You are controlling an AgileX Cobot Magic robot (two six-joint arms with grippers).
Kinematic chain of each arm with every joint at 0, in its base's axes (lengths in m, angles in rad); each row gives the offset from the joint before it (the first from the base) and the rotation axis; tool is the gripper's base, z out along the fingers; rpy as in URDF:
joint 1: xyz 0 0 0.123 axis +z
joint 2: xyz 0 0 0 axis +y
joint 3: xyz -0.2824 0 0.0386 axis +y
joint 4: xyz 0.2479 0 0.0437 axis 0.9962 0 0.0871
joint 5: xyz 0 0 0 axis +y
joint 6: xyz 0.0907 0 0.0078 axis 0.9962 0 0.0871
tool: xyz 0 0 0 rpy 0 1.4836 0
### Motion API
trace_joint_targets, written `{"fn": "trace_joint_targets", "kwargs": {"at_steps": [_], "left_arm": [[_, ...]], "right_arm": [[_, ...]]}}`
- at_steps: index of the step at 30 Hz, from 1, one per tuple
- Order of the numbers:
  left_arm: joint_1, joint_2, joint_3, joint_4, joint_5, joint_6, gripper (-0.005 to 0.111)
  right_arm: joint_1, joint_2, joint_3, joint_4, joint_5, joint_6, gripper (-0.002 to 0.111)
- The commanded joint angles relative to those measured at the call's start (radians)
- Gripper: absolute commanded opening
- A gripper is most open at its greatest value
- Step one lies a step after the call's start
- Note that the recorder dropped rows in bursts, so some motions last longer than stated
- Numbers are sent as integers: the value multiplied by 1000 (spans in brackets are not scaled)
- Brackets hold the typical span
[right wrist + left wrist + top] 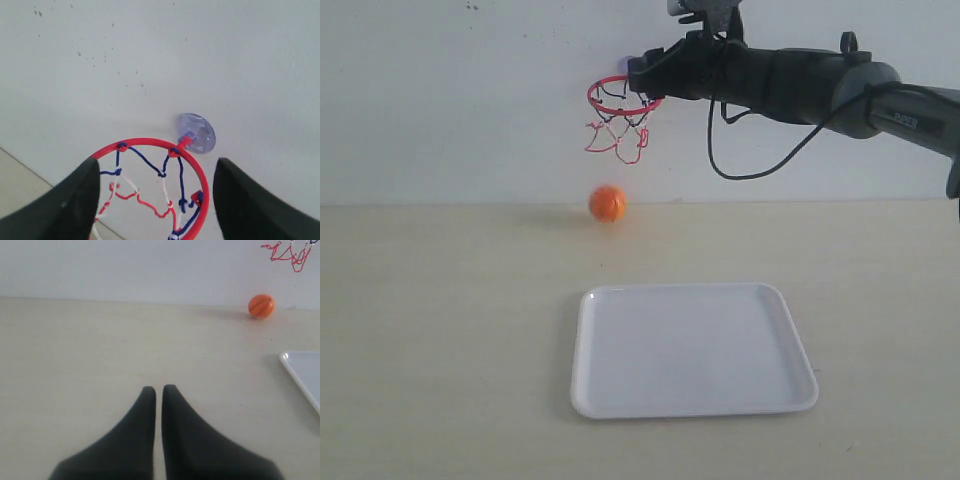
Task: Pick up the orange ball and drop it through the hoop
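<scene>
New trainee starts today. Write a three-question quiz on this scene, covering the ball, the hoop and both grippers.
1. Fill in: the left gripper is ___, holding nothing.
2. True or false: the orange ball lies in the white tray.
3. Which gripper is up by the hoop? A) left gripper B) right gripper C) both

Key: 1 shut. 2 false, it is outside the tray, below the hoop. 3 B.
</scene>
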Motion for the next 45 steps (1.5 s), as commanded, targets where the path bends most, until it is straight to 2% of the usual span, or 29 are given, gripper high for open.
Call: {"fn": "trace_joint_targets", "kwargs": {"at_steps": [1, 2, 7, 10, 15, 19, 20, 22, 24, 28, 38, 45], "left_arm": [[1, -3, 3, -6, -7, -8, 4], [1, -3, 3, -6, -7, -8, 4], [1, -3, 3, -6, -7, -8, 4], [1, -3, 3, -6, -7, -8, 4], [1, -3, 3, -6, -7, -8, 4], [1, -3, 3, -6, -7, -8, 4], [1, -3, 3, -6, -7, -8, 4], [1, -3, 3, -6, -7, -8, 4], [1, -3, 3, -6, -7, -8, 4], [1, -3, 3, -6, -7, -8, 4], [1, -3, 3, -6, -7, -8, 4], [1, -3, 3, -6, -7, -8, 4]], "right_arm": [[1, -15, -6, 7, -47, 61, 32], [1, -28, -6, 7, -97, 81, 1], [0, -39, -2, -38, -156, 102, 1], [-7, -107, 118, -124, -160, 180, 1], [-84, -397, 568, -136, -146, 351, 1], [-115, -675, 911, -161, -182, 307, 1], [-121, -788, 1047, -161, -186, 313, 1], [-121, -965, 1209, -159, -196, 320, 1], [-121, -1076, 1282, -159, -194, 320, 1], [-121, -1242, 1356, -159, -194, 320, 1], [-120, -1516, 1360, -159, -197, 320, 1], [-122, -1703, 1379, -159, -347, 335, 1]]}}
